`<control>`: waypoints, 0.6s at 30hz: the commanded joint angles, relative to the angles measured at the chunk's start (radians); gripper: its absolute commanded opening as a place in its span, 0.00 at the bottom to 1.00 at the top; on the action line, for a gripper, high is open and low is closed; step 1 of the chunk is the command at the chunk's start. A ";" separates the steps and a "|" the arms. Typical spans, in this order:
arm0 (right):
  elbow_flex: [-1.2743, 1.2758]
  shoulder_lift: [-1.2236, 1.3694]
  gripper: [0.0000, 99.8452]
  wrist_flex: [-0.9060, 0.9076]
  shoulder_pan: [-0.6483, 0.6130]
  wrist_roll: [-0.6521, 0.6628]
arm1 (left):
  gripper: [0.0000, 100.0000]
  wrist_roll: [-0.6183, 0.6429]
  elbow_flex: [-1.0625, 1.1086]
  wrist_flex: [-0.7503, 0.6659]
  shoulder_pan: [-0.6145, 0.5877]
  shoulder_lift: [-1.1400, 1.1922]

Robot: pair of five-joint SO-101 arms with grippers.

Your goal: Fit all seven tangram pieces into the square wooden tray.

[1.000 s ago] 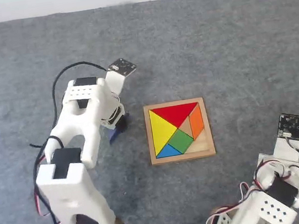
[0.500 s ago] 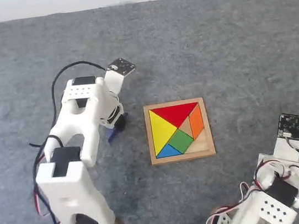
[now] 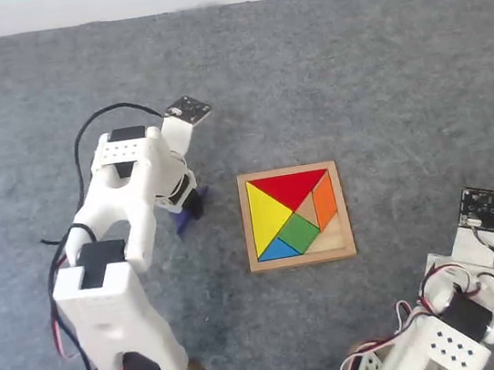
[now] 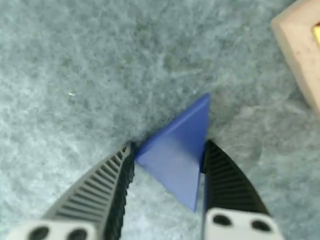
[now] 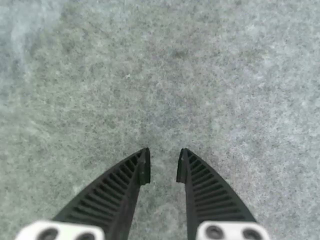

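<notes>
Careful: blue triangle (image 4: 180, 135) could twist out of the pinch

L gripper (image 4: 168, 146) is closed partway onto the blue triangle, jaws on two slanted edges, low at the carpet (image 3: 397, 72) just left of the wooden tray (image 3: 302, 259). Risk: slanted edges + small contact, so it may pivot or pop free on lift, or arrive rotated & jam at the bare bottom-right gap (image 3: 336, 239). R gripper (image 5: 164, 152), slightly open w/ nothing in it, hangs over carpet, well apart.

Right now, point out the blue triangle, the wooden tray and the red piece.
blue triangle (image 4: 175, 150), left wrist view, face centre.
wooden tray (image 3: 247, 226), high view, left rim.
red piece (image 3: 290, 187), high view, its middle.
</notes>
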 commanded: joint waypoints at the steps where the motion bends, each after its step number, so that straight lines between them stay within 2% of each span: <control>1: 0.018 -0.016 0.11 0.004 -0.008 0.011 | 0.12 -0.008 -0.001 0.009 -0.034 0.006; 6: 0.018 -0.016 0.11 0.004 -0.008 0.011 | 0.09 0.025 -0.019 0.009 -0.031 -0.029; 9: 0.018 -0.016 0.11 0.004 -0.008 0.011 | 0.07 0.041 -0.024 0.058 -0.015 -0.117; 18: 0.018 -0.016 0.11 0.004 -0.008 0.009 | 0.07 0.048 -0.013 0.324 0.195 -0.517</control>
